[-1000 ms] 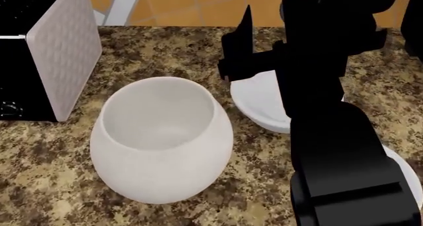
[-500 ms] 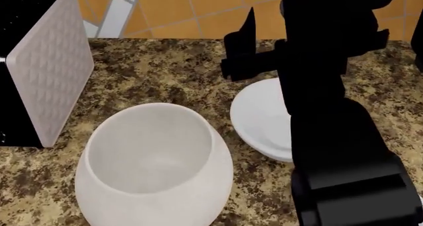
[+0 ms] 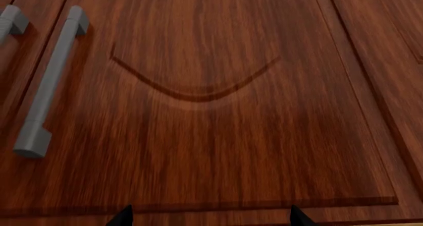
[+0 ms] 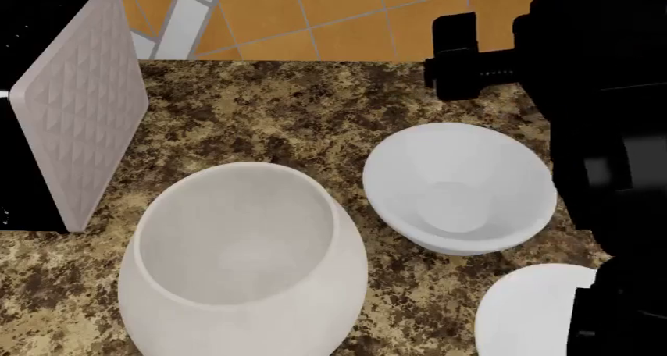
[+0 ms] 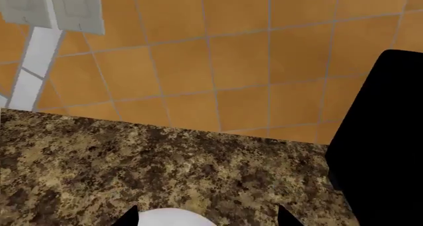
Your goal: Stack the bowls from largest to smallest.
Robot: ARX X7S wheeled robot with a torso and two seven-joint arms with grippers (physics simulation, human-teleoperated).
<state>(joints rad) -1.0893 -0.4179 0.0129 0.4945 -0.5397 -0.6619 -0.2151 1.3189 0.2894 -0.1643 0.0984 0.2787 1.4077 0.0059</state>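
Note:
The big off-white globe-shaped bowl [image 4: 245, 262] stands on the counter at the front left in the head view. A smaller white flared bowl [image 4: 458, 188] sits to its right, empty and uncovered. Another white bowl [image 4: 526, 313] shows at the front right, partly hidden by my black right arm [image 4: 599, 98]. In the right wrist view my right gripper [image 5: 208, 218] is open, and a white bowl rim [image 5: 168, 219] shows low between its tips without touching them. My left gripper [image 3: 209, 217] is open with nothing in it, facing a wooden cabinet door [image 3: 211, 112].
A quilted grey-white box [image 4: 83, 98] stands on the counter [image 4: 271, 122] at the left. An orange tiled wall [image 5: 218, 62] runs behind the counter. A black object [image 5: 383, 137] stands at the right. The cabinet door has a grey bar handle [image 3: 49, 82].
My right arm has swung right and away from above the smaller bowl, which now shows whole. The front right bowl has come into sight. The bowls have not moved.

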